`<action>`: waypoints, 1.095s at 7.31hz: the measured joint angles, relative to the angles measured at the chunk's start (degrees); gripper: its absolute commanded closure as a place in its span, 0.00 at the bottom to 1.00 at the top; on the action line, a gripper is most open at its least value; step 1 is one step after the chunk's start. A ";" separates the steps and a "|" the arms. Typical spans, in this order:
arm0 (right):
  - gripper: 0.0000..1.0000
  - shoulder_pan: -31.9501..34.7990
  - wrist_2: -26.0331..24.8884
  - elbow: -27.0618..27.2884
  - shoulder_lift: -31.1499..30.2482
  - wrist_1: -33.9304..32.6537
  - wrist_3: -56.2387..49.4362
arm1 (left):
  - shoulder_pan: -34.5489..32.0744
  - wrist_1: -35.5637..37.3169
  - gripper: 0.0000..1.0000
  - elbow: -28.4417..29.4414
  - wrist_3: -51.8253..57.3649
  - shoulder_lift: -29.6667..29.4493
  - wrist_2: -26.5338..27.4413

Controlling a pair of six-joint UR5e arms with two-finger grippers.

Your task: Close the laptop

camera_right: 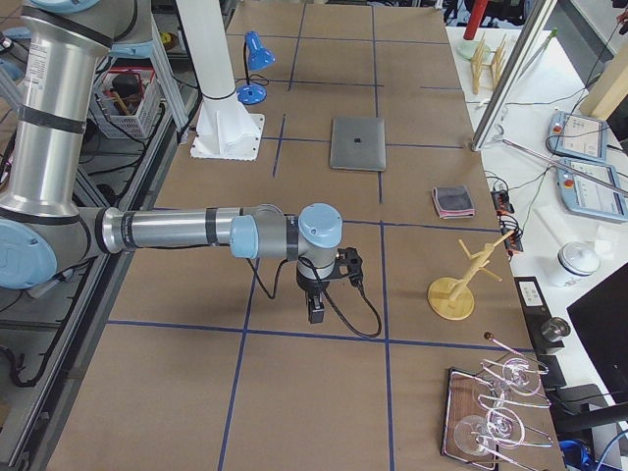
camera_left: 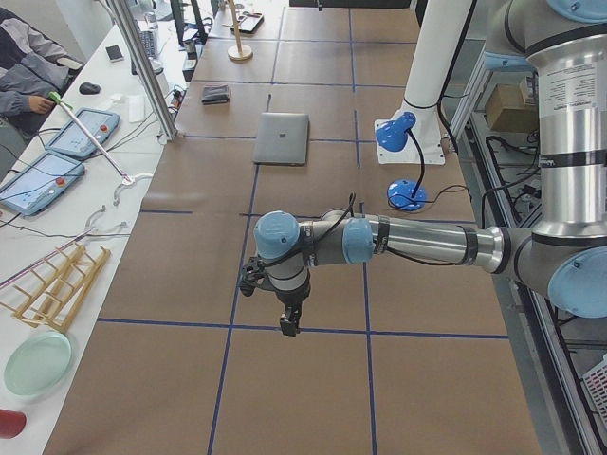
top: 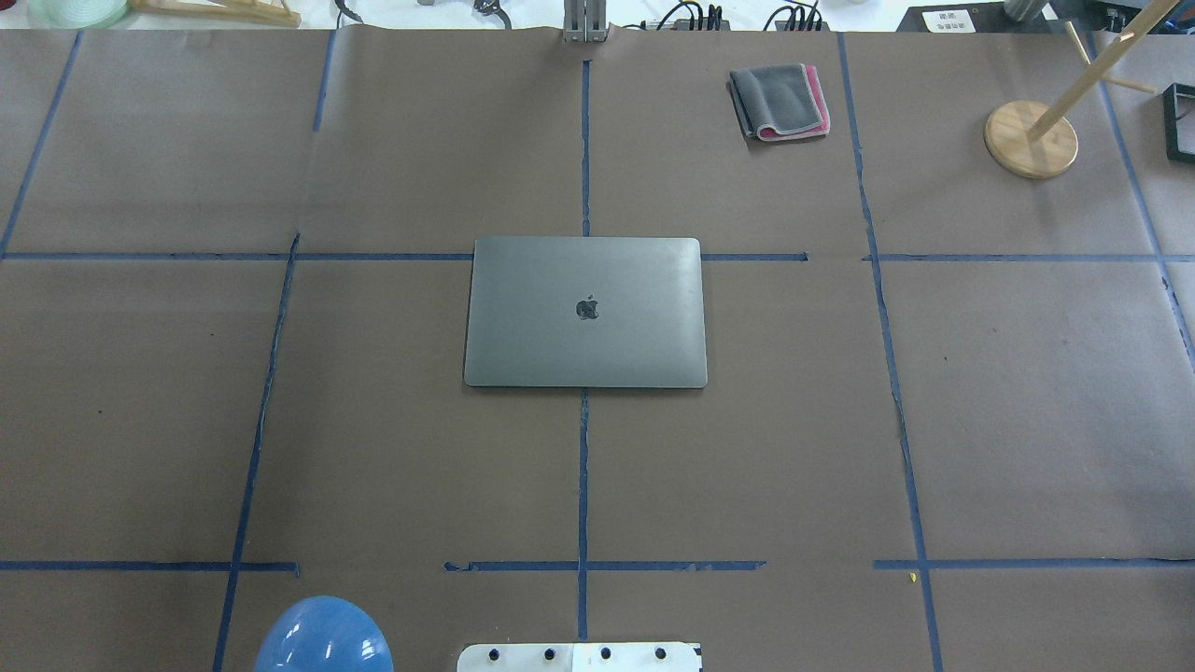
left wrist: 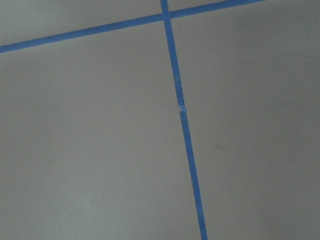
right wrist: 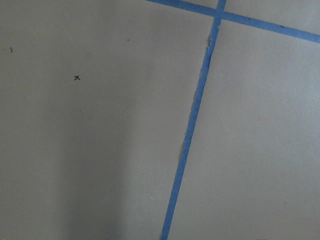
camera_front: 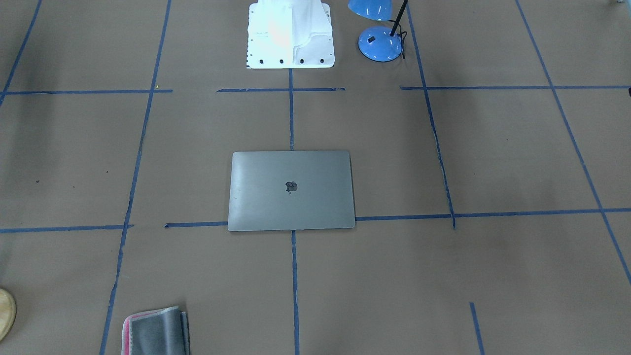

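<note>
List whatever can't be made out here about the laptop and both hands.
Left hand: seen only in the exterior left view, small; open or shut cannot be told.
Right hand: only in the exterior right view; same.
Laptop: lid lies flat, hiding keyboard and screen in every view.
Blue lamp: cut off by the overhead view's bottom edge.

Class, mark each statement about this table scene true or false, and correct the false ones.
1. The laptop lies shut, logo facing up. True.
2. A gripper rests on the laptop's lid. False: the left gripper and right gripper hang over bare table, far from it.
3. The folded cloth lies on the laptop. False: it lies apart from it, on the table.
4. The blue lamp stands beside the robot's white base. True.
</note>
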 measured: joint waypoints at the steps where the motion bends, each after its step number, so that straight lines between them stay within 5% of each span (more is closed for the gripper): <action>1: 0.00 0.02 0.00 0.06 0.00 0.01 0.10 | -0.09 0.01 0.00 -0.06 0.14 0.04 -0.06; 8: 0.00 0.03 0.00 0.08 -0.09 0.10 0.12 | 0.15 0.01 0.00 1.06 0.60 0.03 -0.55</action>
